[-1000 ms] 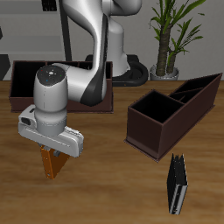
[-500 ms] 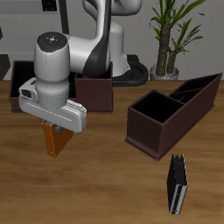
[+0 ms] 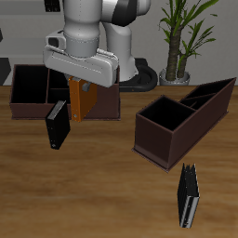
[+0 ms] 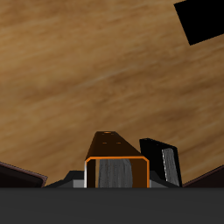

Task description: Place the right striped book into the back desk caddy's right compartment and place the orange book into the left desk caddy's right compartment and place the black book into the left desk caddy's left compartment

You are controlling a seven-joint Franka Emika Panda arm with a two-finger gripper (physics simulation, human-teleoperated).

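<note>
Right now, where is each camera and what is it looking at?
Exterior view: sits in front and above, looking down at the table, two caddies, two dark books; the arm and gripper show.
Wrist view: sits on the gripper, looking down past it at the table; the gripper's edge shows.
Both show the orange book in the gripper and the black book beside it.

High front view; downward wrist view
</note>
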